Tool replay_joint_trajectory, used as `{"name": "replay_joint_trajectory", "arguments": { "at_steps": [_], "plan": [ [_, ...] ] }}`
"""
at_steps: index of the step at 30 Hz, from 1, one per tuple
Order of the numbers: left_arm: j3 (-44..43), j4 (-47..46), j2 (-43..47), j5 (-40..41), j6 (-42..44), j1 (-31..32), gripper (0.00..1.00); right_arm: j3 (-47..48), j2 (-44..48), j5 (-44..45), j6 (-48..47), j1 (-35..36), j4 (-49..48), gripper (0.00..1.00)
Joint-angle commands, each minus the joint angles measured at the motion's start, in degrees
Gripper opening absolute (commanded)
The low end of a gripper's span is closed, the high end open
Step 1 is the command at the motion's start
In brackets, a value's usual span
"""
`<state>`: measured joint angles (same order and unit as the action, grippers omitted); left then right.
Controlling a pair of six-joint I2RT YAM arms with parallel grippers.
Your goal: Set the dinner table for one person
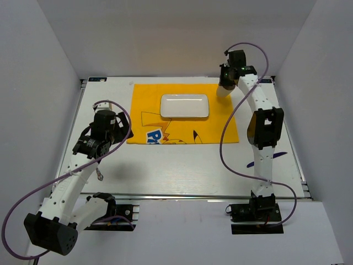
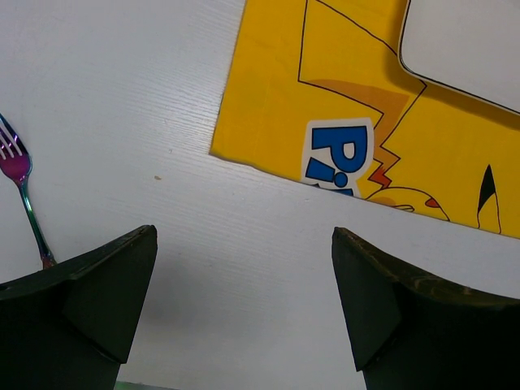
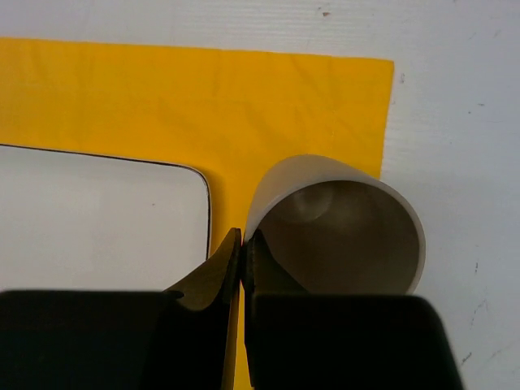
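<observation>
White walls close in the dinner table (image 1: 182, 171), a flat white top with a yellow cartoon-print mat (image 1: 220, 130) lying toward 12 o'clock of its middle. A white rectangular plate (image 1: 185, 106) sits on the far half of the mat.

At 2 o'clock of the plate, the right gripper (image 3: 244, 252) is pinched tight on the left wall of a pale cup (image 3: 341, 227), one finger inside the rim and one outside. The cup stands mouth up, straddling the mat's right edge. Its base is hidden, so I cannot tell whether it rests or hangs just clear.

The left gripper (image 2: 244, 236) hovers with its jaws wide apart and holds nothing, over bare table at 8 o'clock of the plate. A rainbow-tinted fork (image 2: 20, 183) lies beside it on the table, off the mat.

The drink step looks to be in hand. Next the cup needs settling upright near the mat's far right corner. The pinch should then be let go straight, so the thin wall does not tip. After that, the fork belongs at 9 o'clock of the plate.
</observation>
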<state>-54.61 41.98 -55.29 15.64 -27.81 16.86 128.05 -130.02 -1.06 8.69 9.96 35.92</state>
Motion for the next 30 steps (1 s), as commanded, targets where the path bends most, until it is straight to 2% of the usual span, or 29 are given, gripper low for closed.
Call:
{"name": "replay_joint_trajectory", "arguments": {
  "at_steps": [1,3,4,7,26,27,28,29,30],
  "plan": [
    [0.4,-0.7,0.4,-0.5,0.6,-0.3,0.98,3.7,-1.5,3.8,-4.5,0.3,-4.8,0.00],
    [0.3,-0.4,0.4,0.1,0.6,-0.3,0.98,12.0,-5.0,5.3,-4.6,0.3,-0.3,0.00],
    [0.3,-0.3,0.4,0.7,0.6,-0.3,0.98,12.8,-7.1,5.2,-4.8,0.3,-0.2,0.00],
    [0.3,-0.3,0.1,0.4,0.6,-0.3,0.98,8.3,-6.7,4.3,-5.3,0.6,-3.6,0.00],
    [0.1,-0.3,-1.4,-0.3,0.8,-0.3,0.98,9.9,-10.4,2.0,-3.9,1.5,-6.8,0.00],
    [0.2,-0.3,-1.3,-0.3,0.8,-0.3,0.98,9.9,-10.4,2.0,-3.6,1.6,-7.3,0.03],
    [0.2,-0.2,-1.4,-0.3,0.9,-0.3,0.98,9.9,-10.5,2.0,-3.4,1.6,-7.4,0.19],
    [0.2,-0.3,-1.4,-0.4,0.9,-0.3,0.98,9.9,-10.5,1.7,-3.5,2.1,-7.6,0.25],
    [0.2,-0.3,-1.4,-0.6,0.8,-0.3,0.98,9.9,-10.4,1.7,-3.4,1.7,-8.0,0.36]
  ]
}}
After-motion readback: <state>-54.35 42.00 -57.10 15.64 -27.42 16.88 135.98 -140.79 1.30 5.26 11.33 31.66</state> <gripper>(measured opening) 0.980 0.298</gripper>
